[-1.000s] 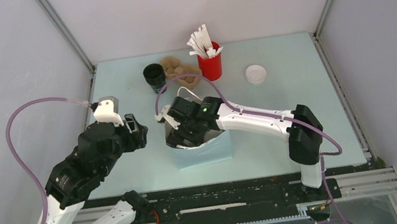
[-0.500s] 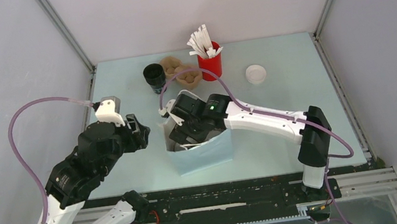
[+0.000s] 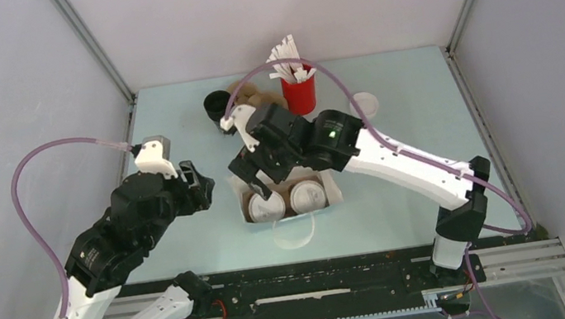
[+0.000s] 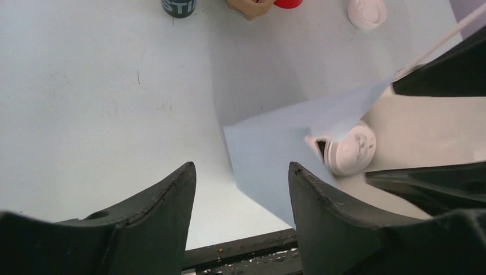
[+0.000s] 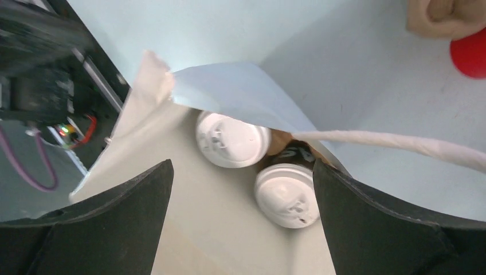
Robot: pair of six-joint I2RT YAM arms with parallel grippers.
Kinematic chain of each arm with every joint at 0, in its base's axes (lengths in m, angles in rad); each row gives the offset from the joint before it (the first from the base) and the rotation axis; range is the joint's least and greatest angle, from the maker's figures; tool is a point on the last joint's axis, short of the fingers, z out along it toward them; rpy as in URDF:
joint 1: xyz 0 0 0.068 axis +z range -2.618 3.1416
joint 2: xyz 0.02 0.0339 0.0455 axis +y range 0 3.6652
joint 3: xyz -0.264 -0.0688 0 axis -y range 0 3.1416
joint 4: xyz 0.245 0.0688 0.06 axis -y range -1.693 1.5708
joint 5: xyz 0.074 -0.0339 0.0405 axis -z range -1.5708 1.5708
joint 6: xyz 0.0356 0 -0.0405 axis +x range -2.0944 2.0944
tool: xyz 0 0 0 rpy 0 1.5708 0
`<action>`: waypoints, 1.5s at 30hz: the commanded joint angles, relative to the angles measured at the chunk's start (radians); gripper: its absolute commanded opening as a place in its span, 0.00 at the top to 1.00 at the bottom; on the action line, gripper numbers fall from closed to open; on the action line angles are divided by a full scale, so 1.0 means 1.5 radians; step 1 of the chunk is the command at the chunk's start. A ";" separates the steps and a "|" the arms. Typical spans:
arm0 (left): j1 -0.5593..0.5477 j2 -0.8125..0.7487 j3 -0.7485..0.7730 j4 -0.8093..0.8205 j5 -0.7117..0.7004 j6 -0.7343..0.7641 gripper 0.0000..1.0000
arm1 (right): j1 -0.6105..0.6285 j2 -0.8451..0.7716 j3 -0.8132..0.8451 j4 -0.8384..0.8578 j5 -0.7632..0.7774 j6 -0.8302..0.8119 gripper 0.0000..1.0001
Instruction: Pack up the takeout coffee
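Here, see the takeout coffee [image 3: 266, 206] inside the paper bag [image 4: 275, 154] on the worktop [image 3: 389, 111], just beside a second lidded cup [image 3: 307, 196]. Note the right hand [image 3: 254, 172] above, spread wide and empty; the left hand [image 4: 240, 172] is also empty, but only part open. Probably light, thin-walled, spillable: grip gently below the lid.

Two lidded cups [image 3: 307, 196] stand in the bag [image 3: 335, 193]; right hand [image 3: 255, 176] above it.

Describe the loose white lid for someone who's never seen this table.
At the far edge of the table, find the red holder of white sticks. Right of it, flat on the surface, lies the loose white lid. Unlike the lids on the two cups in the paper bag, it caps nothing.
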 commanded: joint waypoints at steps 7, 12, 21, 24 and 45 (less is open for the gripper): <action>-0.001 0.024 0.031 0.041 0.013 -0.020 0.32 | -0.097 -0.090 0.149 0.030 -0.068 0.053 0.00; 0.000 0.048 0.081 0.079 0.056 -0.021 0.27 | -0.118 -0.066 0.109 0.051 -0.120 0.050 0.00; 0.003 0.120 0.147 0.121 0.155 -0.009 0.30 | -0.115 -0.042 0.115 0.028 -0.127 0.102 0.00; 0.007 0.112 0.127 0.108 0.115 -0.025 0.31 | -0.114 -0.044 0.103 0.030 -0.142 0.105 0.01; 0.045 0.135 0.076 0.117 0.152 -0.022 0.19 | -0.210 -0.056 0.225 -0.012 -0.096 0.109 0.00</action>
